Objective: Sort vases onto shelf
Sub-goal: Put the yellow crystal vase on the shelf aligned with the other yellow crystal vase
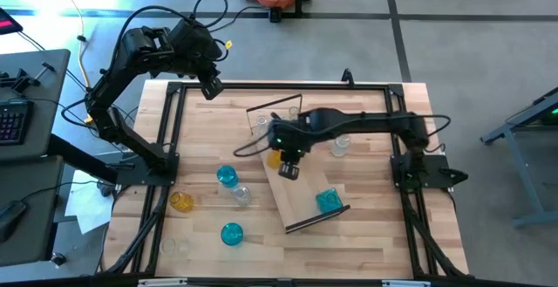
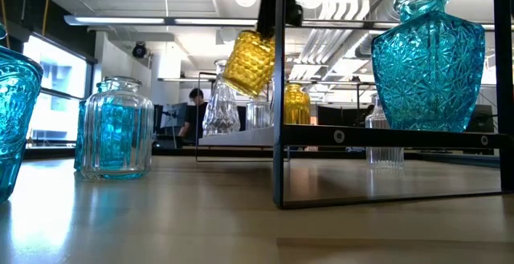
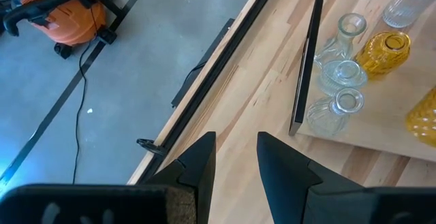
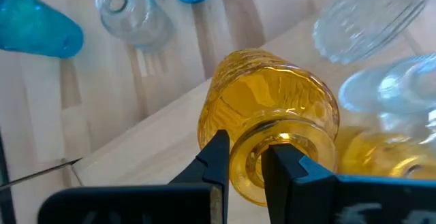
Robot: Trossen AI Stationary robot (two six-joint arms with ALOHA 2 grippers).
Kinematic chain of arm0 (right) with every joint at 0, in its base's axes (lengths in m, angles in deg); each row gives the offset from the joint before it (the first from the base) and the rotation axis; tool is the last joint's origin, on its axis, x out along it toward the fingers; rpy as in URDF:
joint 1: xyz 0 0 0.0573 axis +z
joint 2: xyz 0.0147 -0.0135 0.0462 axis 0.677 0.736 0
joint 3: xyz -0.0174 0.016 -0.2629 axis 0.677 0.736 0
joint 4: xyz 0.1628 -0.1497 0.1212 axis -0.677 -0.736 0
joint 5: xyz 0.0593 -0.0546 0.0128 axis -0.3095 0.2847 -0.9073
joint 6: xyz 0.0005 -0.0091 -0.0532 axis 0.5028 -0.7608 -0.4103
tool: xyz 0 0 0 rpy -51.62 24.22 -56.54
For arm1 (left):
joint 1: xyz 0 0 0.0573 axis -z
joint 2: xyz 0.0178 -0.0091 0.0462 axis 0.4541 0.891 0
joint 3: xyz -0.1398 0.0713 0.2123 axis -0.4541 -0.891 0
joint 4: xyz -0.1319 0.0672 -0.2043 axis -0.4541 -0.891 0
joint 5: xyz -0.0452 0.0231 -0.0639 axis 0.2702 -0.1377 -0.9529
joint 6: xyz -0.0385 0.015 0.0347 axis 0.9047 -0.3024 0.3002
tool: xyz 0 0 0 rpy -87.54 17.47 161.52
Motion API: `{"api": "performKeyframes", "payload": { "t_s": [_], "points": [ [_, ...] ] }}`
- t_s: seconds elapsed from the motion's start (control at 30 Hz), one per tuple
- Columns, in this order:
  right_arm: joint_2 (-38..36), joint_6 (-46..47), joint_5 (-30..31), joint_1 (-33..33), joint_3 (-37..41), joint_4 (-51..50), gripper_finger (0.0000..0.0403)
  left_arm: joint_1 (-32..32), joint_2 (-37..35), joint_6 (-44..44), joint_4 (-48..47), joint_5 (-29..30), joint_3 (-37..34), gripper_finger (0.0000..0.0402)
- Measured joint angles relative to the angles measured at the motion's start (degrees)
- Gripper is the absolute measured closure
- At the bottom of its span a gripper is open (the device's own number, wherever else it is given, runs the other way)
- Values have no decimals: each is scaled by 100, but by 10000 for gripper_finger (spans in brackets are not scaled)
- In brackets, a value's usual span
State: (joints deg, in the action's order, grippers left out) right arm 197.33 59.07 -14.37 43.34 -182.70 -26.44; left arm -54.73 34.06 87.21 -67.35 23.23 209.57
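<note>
Right gripper [image 4: 242, 166] over the middle of the shelf [image 1: 301, 201], fingers clamped on the neck of an amber-yellow vase [image 4: 272, 118]; low view shows that vase [image 2: 249, 61] tilted and lifted clear of the shelf board [image 2: 385, 136]; high view puts the right gripper [image 1: 289, 170] above the shelf's centre, vase partly hidden beneath it

On the shelf: blue faceted vase [image 1: 328, 201] upright near the end nearest the table's front edge; clear vases [image 3: 338, 74] and another amber vase [image 3: 383, 52] clustered at the opposite end, by the dark frame rim [image 3: 306, 60]

Off the shelf, on the tabletop [image 1: 366, 243] to its left side: blue vase [image 1: 227, 176], clear vase [image 1: 241, 194] just beside it, amber vase [image 1: 180, 202] further out, another blue vase [image 1: 231, 233] nearer the front edge; one clear vase [image 1: 339, 146] on the shelf's other side

Left gripper [image 1: 210, 87] waits beyond the shelf's far end, above the table's rear rail; its fingers [image 3: 197, 166] stand slightly apart, holding nothing
</note>
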Motion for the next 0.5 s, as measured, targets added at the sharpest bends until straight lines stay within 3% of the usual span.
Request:
{"api": "performKeyframes", "payload": {
  "t_s": [0.23, 0.5],
  "points": [
    [860, -347, -207, -290, -1583, -1337, 373, 1, 0, -51, 0, 1, 0, 300],
    [1342, -621, -484, -374, -1923, -1816, 373, 0, 0, -55, -1, 2, 0, 300]
  ]
}}
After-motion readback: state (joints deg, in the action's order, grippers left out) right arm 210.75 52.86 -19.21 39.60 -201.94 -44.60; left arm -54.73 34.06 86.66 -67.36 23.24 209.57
